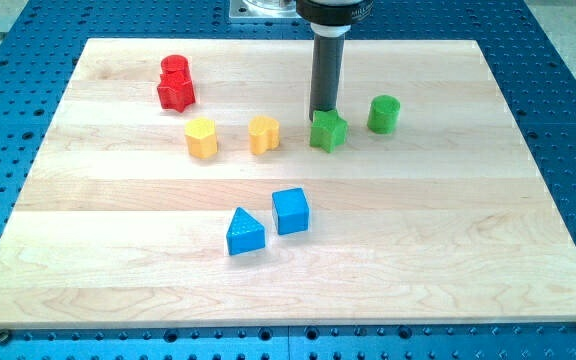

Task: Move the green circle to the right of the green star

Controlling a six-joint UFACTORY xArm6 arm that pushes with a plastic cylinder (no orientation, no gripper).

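Green circle point(384, 113), smooth cylinder, right of faceted green star point(328, 131), apparently apart.

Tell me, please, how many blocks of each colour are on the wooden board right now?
Red: 2, red cylinder and red star
Yellow: 2, left yellow block and right yellow block
Green: 2, green star and green circle
Blue: 2, blue triangle and blue cube
Total: 8
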